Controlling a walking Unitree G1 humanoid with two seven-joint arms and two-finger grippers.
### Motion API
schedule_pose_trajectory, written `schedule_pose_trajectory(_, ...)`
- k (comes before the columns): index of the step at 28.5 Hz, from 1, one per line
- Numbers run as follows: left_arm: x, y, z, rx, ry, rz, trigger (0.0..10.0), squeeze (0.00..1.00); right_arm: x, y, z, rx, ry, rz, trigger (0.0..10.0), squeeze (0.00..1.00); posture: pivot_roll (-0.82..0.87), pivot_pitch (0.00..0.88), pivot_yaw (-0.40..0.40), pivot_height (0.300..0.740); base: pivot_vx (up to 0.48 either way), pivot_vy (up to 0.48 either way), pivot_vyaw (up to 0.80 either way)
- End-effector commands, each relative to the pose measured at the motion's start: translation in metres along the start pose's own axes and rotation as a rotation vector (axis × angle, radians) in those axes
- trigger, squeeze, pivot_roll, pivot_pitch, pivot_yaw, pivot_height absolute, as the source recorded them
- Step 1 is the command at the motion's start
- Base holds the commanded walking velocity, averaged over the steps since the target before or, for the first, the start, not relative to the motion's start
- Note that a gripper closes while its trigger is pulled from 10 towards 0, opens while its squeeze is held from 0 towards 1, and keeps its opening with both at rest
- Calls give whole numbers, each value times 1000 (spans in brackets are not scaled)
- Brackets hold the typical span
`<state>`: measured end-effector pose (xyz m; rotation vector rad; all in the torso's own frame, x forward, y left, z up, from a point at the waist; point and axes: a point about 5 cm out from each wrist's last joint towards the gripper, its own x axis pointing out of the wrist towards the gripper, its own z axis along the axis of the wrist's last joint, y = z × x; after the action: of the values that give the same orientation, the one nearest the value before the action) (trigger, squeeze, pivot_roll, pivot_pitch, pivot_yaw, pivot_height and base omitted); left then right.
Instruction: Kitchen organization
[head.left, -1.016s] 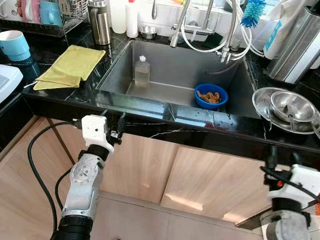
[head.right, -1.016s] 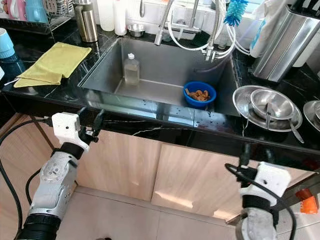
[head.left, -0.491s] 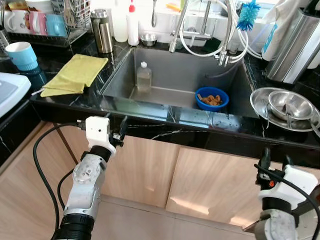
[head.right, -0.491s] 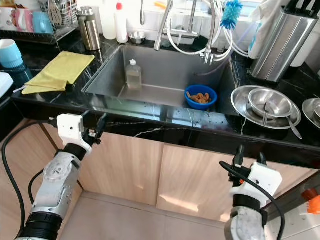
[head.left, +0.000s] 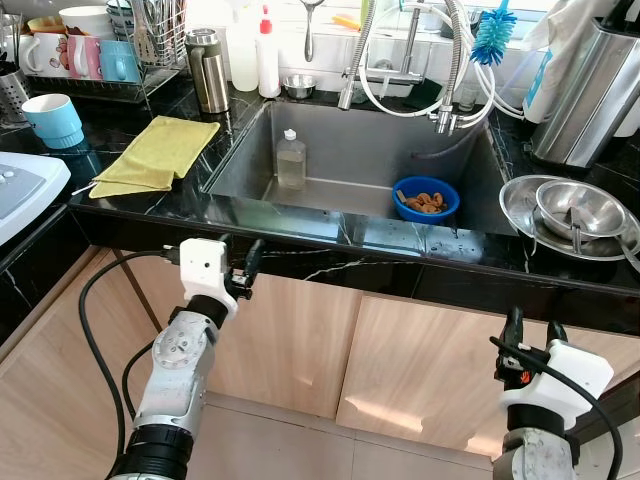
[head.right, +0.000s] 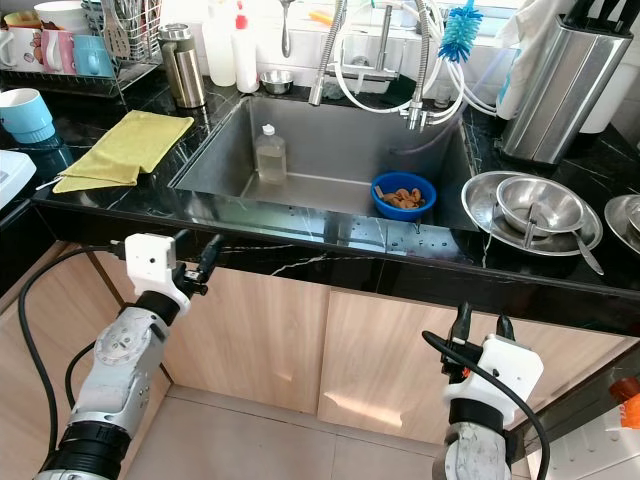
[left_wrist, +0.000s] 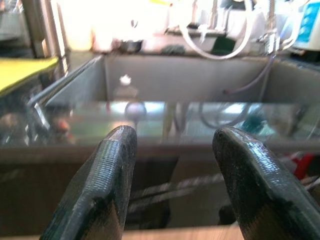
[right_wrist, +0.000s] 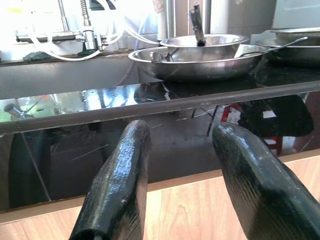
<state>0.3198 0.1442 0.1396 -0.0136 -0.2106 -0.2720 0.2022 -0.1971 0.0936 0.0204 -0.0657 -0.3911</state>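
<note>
My left gripper (head.left: 240, 262) hangs just below the black counter's front edge (head.left: 330, 252), fingers parted with nothing between them. It points toward the sink (head.left: 340, 150), which sits above and beyond it. In the sink, a clear bottle (head.left: 291, 160) stands upright near the left side, ahead of my left gripper. A blue bowl (head.left: 426, 197) holding brownish bits sits at the right of the basin.

My right gripper (head.left: 530, 337) is lower, in front of the wooden cabinet doors (head.left: 420, 350), fingers likewise spread and empty. Above it on the counter, to the right of the sink, a steel bowl with a utensil in it (head.left: 583, 208) rests inside a wider steel pan (head.left: 530, 205).

On the counter left of the sink lies a yellow cloth (head.left: 157, 153), with a blue cup (head.left: 53, 118) further left. A steel flask (head.left: 207, 70) stands behind the cloth, beside a dish rack (head.left: 110, 60) holding mugs.
</note>
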Motion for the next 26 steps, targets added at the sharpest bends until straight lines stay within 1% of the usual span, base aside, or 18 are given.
schedule_pose_trajectory(1,5,2,2,13,4,-11,10000,0,1,0,-3,13,11,-21,10000,0,74,20,-12,740,0,0,0)
schedule_pose_trajectory(3,5,3,2,13,3,-11,10000,0,1,0,-3,13,11,-21,10000,0,74,20,-12,740,0,0,0)
schedule_pose_trajectory(4,7,8,3,15,2,6,10000,0,5,5,-2,21,5,-7,10000,0,86,6,-6,740,0,0,0)
schedule_pose_trajectory(6,8,11,2,14,6,13,10000,0,6,9,-2,28,2,2,10000,0,80,0,-7,740,0,0,0)
schedule_pose_trajectory(10,8,9,0,7,13,12,10000,0,6,10,0,33,-3,3,10000,0,66,0,-9,740,0,0,0)
schedule_pose_trajectory(15,9,3,-2,-5,7,1,10000,0,8,4,-3,27,-4,-14,10000,0,96,0,-2,740,0,0,0)
schedule_pose_trajectory(22,11,7,1,-5,-2,26,10000,0,14,9,0,38,-13,-11,10000,0,103,0,-15,740,0,0,0)
schedule_pose_trajectory(26,11,8,-1,-2,9,33,10000,0,14,10,0,40,-15,-10,10000,0,102,3,-15,740,0,0,0)
